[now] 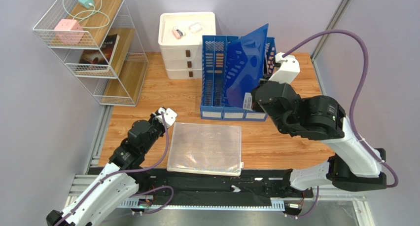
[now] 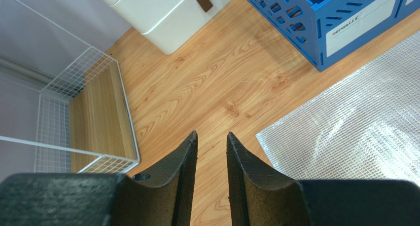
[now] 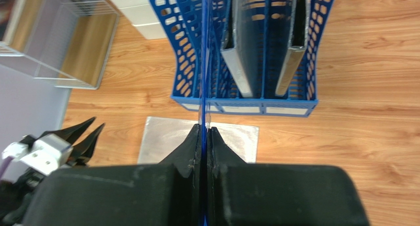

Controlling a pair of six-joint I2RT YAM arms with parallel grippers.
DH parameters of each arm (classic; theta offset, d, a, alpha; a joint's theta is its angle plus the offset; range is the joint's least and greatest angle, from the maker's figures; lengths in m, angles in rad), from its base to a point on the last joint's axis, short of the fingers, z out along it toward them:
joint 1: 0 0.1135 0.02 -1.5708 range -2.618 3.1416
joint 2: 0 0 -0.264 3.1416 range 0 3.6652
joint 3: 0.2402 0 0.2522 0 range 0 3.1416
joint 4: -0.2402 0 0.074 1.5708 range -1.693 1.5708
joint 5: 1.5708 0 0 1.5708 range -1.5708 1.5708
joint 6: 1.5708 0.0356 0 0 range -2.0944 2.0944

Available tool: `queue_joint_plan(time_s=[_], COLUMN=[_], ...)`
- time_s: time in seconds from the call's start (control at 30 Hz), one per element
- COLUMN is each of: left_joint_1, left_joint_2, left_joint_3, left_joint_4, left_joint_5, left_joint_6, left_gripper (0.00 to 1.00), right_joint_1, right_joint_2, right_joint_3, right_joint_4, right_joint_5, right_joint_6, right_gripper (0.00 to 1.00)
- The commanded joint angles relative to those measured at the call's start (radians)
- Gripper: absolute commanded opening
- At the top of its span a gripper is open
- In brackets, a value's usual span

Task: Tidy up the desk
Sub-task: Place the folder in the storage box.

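Right hand (image 3: 204,133) is clamped tight on the blue folder (image 1: 249,68), which stands tilted in the top of the rack (image 1: 215,88). Left hand (image 2: 212,137) hangs empty, fingers slightly apart, over the worktop (image 2: 197,78) just beside the mesh pouch (image 2: 355,117). The worktop spreads beneath it all, rack towards the back, pouch near the front.

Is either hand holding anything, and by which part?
The right hand pinches the blue plastic folder by its edge; the left hand holds nothing.
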Motion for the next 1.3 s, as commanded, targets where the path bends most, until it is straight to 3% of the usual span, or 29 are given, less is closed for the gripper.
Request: queue_joint_plan(time_s=[0.0,0.43,0.93,1.27], left_joint_1=[0.006,0.005,0.005,0.005], left_joint_2=[0.007,0.001,0.029,0.027], left_joint_3=[-0.005,-0.012,-0.009,-0.006], left_joint_4=[0.047,0.051,0.063,0.055], left_joint_5=[0.009,0.010,0.004,0.000], left_joint_6=[-0.009,-0.003,-0.003,-0.006], left_gripper=[0.34,0.34,0.34,0.34], right_joint_1=[-0.038,-0.113,-0.112,-0.112], right_joint_2=[0.001,0.012,-0.269,-0.258], right_joint_3=[-0.007,-0.068,-0.248,-0.253], right_joint_4=[-0.288,-0.288,-0.280,-0.256], right_joint_5=[0.032,-0.026,-0.144,-0.154], right_joint_6=[-0.066,-0.090,-0.005,-0.033], right_gripper=[0.00,0.00,0.00,0.00])
